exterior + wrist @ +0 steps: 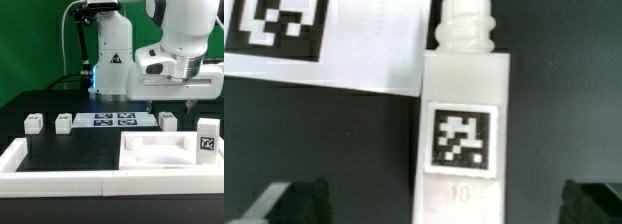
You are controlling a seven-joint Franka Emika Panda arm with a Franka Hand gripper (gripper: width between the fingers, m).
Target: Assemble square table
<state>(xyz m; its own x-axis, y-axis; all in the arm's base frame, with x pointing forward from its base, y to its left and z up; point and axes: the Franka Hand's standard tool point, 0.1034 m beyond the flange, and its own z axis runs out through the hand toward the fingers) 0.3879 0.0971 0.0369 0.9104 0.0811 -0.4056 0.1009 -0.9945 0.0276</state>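
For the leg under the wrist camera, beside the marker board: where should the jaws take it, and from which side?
Take the leg by its square body, across the two flat long sides at the tagged stretch, not the ridged round tip. Come straight down from above: it appears to lie flat, tag up, and the gripper is open with its jaws either side.

Code tags only, no legible words.
One black-and-white tag [462, 137] sits on the leg [468, 75], another on the marker board [363, 50]; faint embossing beneath the leg's tag is blurred.
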